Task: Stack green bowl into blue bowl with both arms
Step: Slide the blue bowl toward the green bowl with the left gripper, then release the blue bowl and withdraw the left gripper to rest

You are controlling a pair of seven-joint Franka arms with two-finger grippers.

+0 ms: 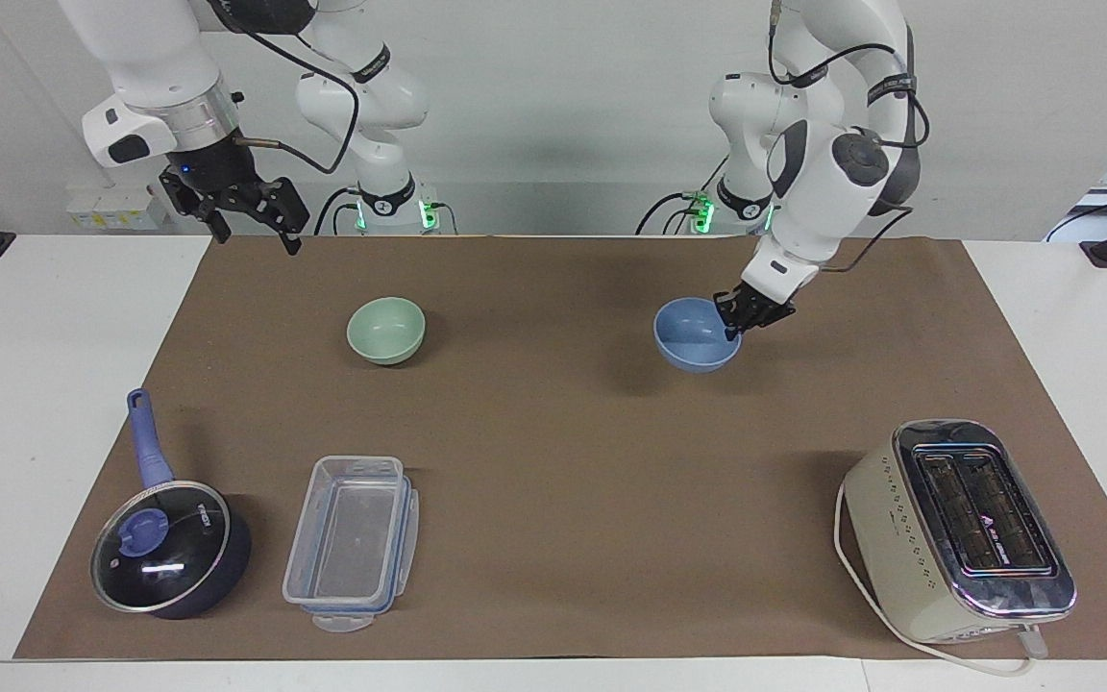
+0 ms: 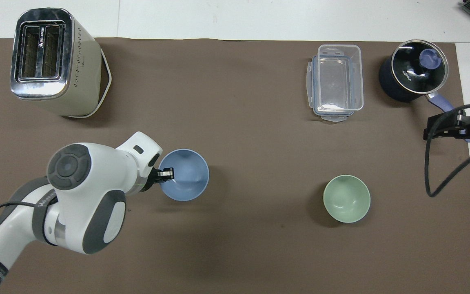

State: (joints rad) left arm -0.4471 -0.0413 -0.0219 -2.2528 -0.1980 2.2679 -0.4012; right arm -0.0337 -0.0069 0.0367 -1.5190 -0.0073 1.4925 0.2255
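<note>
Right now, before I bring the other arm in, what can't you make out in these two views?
- Blue bowl: whether it is lifted off the mat or sliding on it; neither view shows under it.
- Left gripper: in the overhead view the arm's own wrist covers most of it.
- Right gripper: cut off by the overhead view's edge.
- Saucepan: contents hidden by glare on the lid.
- Toaster: plug end of its cord runs out of sight.
</note>
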